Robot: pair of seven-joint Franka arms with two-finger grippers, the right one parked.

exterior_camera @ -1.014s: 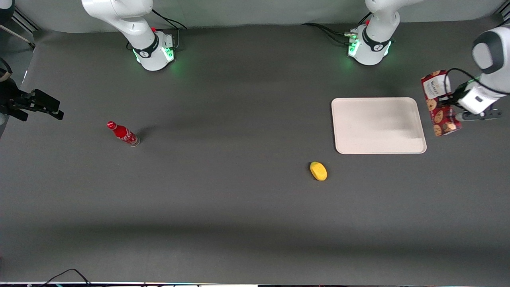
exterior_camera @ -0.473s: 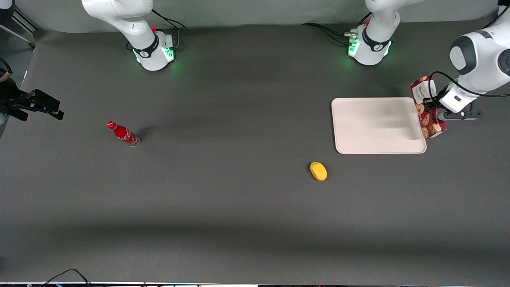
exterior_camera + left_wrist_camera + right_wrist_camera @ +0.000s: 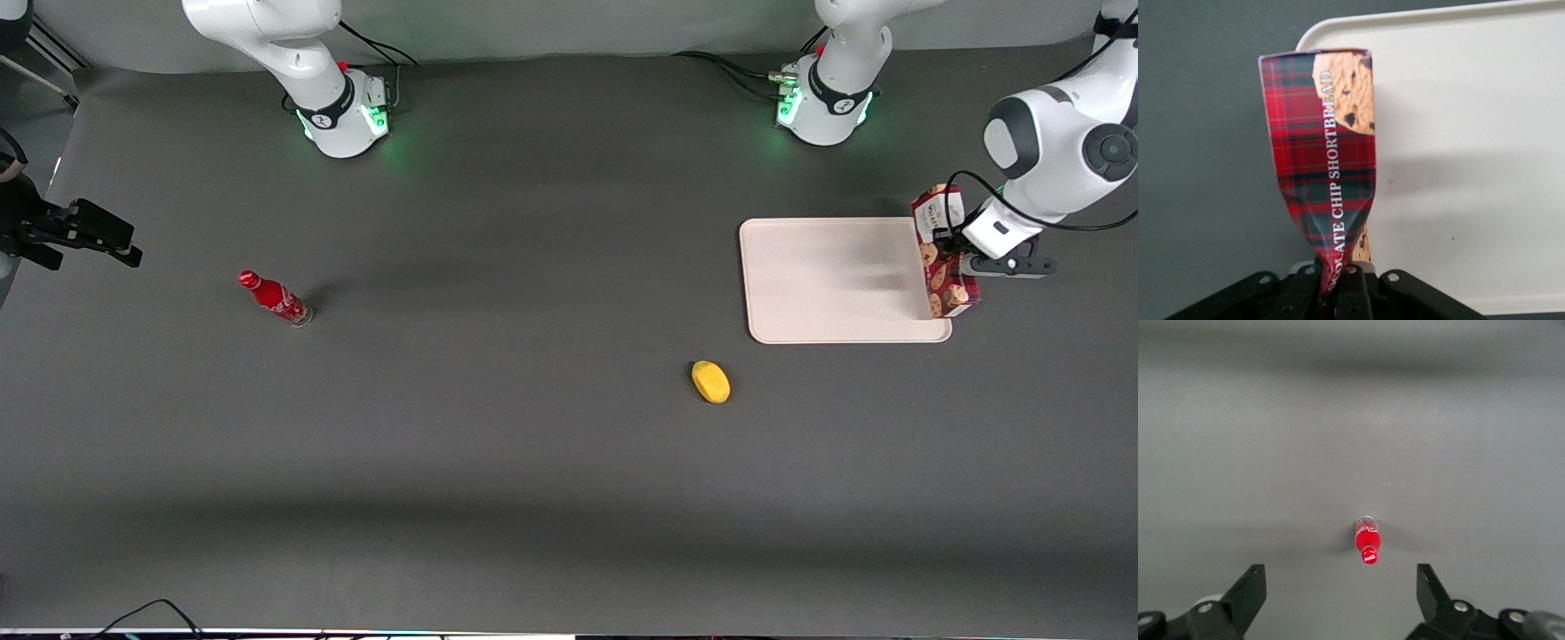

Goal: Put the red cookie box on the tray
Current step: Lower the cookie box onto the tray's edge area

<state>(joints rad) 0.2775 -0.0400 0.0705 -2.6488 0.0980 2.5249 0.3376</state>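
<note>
Toward the parked arm's end of the table, a small red soda bottle (image 3: 275,298) stands alone on the dark grey table (image 3: 533,462), leaning a little and casting a short shadow. Farther along and nearer the front camera lies a small yellow rounded object (image 3: 710,381), just off the tray's near corner but not touching it.

The tray (image 3: 836,280) lies flat toward the working arm's end. It is cream-white with rounded corners and a low rim, and a soft grey shadow falls across its surface.

The red cookie box (image 3: 942,262) is at the tray's edge on the working arm's side, held on end and tilted, with its white-labelled end uppermost. The wrist view shows the red cookie box (image 3: 1325,167) as a tartan carton printed with a chocolate-chip biscuit. It overlaps the tray (image 3: 1471,167) along one edge near a corner, and part of it lies over the table. Whether it touches the tray cannot be told.

The left arm's gripper (image 3: 958,253) is beside that tray edge. The gripper (image 3: 1335,293) has its fingers pressed tightly together on the carton, and the card is pinched narrow and creased where they grip.

Two white arm bases (image 3: 342,111) (image 3: 822,102) glow green at the table's edge farthest from the camera, against a pale grey backdrop.
</note>
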